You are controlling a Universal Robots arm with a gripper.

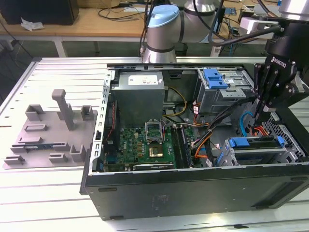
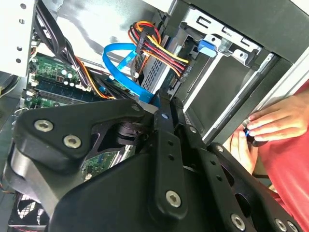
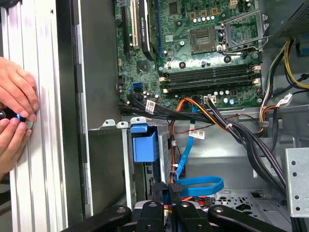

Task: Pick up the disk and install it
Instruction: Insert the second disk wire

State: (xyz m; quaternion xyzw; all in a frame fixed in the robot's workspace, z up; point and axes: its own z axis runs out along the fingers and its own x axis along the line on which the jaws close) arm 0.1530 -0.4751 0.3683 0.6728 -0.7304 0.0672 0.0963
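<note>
Black gripper, jaws closed on blue ribbon cable, above blue-framed silver disk; the cable may snag

Disk: flat silver drive, blue plastic carrier around it, blue tab at its end.
Pose: lying level, long side running across the exterior view.
Place: down in the drive cage, at the exterior view's right of the computer case.
</note>
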